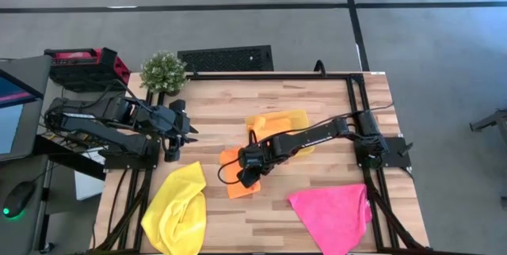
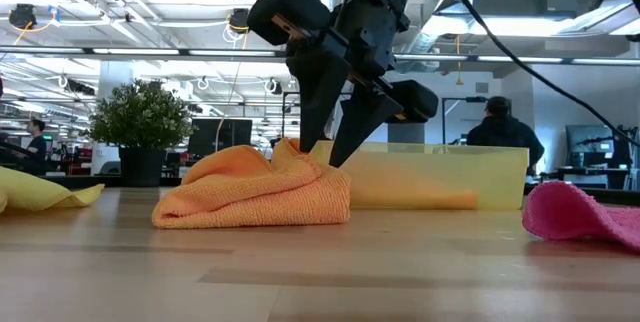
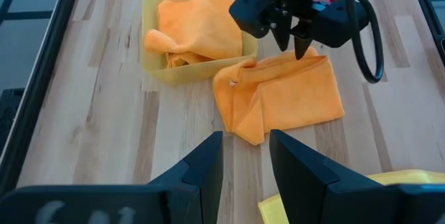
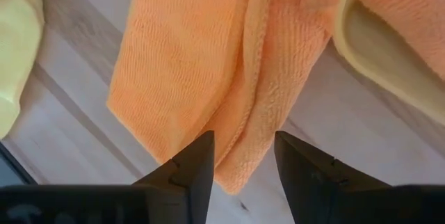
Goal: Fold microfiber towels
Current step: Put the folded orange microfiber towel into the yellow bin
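An orange microfiber towel (image 1: 238,177) lies loosely folded on the table in front of the yellow tray (image 1: 305,116). My right gripper (image 2: 322,157) stands open over the towel's end next to the tray, pointing steeply down. A hemmed fold of the cloth (image 4: 240,130) lies between its fingers. A second orange towel (image 3: 198,29) lies bunched inside the tray. The yellow towel (image 1: 178,207) lies crumpled at the near left and the pink towel (image 1: 333,211) at the near right. My left gripper (image 3: 245,161) hangs open above the table's left side, holding nothing. My right gripper comes at the orange towel from above, slanting. Its open fingertips (image 2: 338,160) reach the top of the raised cloth ridge (image 2: 295,154) at the towel's end beside the tray. A fold edge runs between them. The towel lies slack on the table.
A potted plant (image 1: 162,70) stands at the table's far left corner. Black frame rails (image 1: 352,104) run along the table's sides. Bare wood lies between the yellow and pink towels near the front edge.
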You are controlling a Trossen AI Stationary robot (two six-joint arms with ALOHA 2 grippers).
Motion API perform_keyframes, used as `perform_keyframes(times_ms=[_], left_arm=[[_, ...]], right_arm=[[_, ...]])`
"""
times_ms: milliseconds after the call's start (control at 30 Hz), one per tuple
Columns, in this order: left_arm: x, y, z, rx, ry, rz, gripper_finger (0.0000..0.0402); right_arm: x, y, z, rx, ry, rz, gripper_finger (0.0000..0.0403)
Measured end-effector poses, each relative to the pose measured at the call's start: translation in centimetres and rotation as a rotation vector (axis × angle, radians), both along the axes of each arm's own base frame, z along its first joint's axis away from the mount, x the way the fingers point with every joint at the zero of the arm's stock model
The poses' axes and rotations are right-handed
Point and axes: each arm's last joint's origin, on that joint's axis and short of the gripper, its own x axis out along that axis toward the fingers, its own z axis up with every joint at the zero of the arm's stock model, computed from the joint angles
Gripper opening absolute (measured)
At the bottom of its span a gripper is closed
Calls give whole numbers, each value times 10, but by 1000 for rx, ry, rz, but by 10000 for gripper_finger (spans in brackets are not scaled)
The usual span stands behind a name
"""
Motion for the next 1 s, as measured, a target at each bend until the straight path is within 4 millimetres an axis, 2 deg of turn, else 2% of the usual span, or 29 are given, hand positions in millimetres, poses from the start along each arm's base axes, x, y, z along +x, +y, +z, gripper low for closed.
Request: perform_keyframes(times_ms=[167, 367, 600, 800, 1000], left_arm=[[0, 0, 0, 0, 0, 1, 112], [0, 0, 0, 0, 0, 0, 112], [0, 0, 0, -1, 0, 1, 112], [0, 0, 0, -1, -1, 1, 112], [0, 0, 0, -8, 1, -4, 112]], right_arm=[[-1, 5, 0, -7, -5, 30, 173], [-4, 21, 0, -40, -14, 82, 173], [-3, 18, 0, -83, -22, 44, 173], [6, 19, -28, -73, 14, 46, 173], [8, 20, -29, -68, -13, 47, 173]])
